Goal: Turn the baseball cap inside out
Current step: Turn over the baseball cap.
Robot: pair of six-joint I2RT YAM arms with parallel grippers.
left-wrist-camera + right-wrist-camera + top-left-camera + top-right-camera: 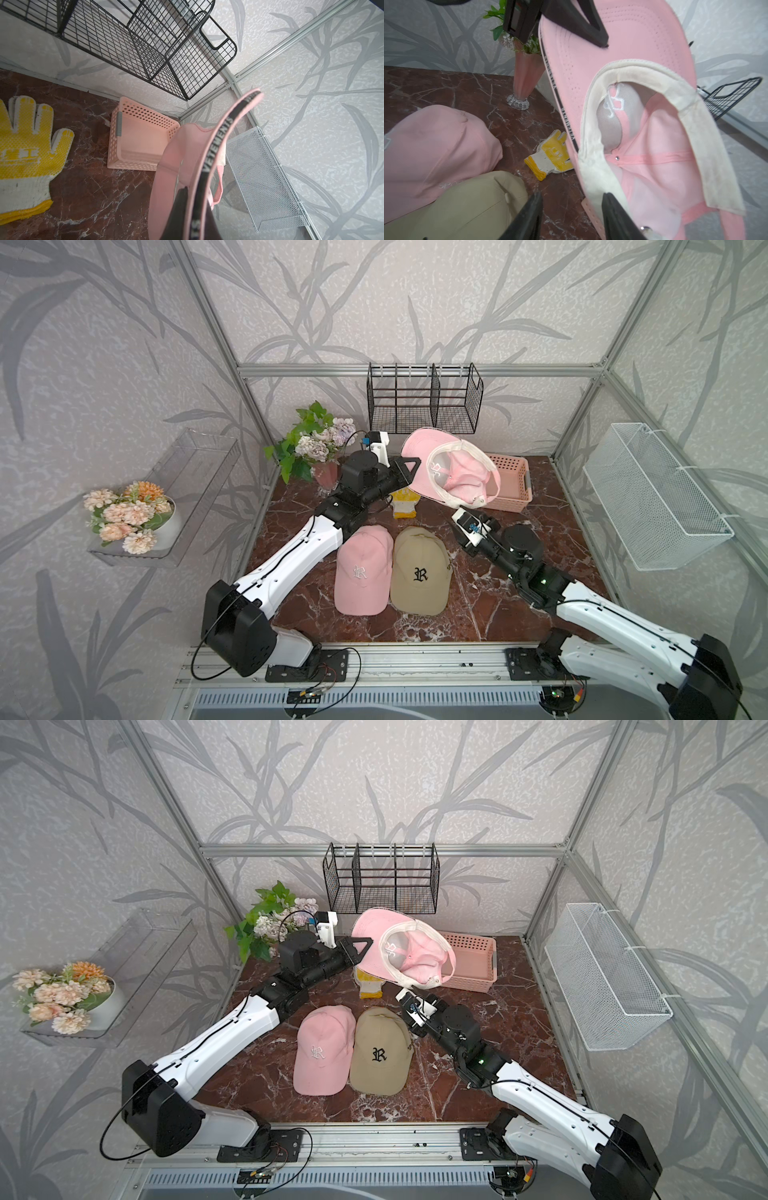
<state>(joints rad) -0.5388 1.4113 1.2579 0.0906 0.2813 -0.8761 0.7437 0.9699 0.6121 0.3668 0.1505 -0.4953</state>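
1. L claw (pixel 417 463) clenched on brim (pixel 643 41) of pink baseball cap (pixel 457 477), aloft over bench's back edge, just by pink basket (pixel 510 467). Hold firm as anchor.
2. R claw (pixel 572 195) released, right beside white sweatband (pixel 591 166), gripping nothing.
3. Reach past band, pinch crown lining (pixel 654 176) deep inside, draw out thru opening slowly.
4. Steer clear of back strap (pixel 589 216); prob. a snag risk.

Bright, even, diffuse light; only faint shadows on worktop (pixel 490 614). Top views sharp, mild wide-angle bowing at edges. Wrist views: cap (pixel 170 162) close to lens, blurred.
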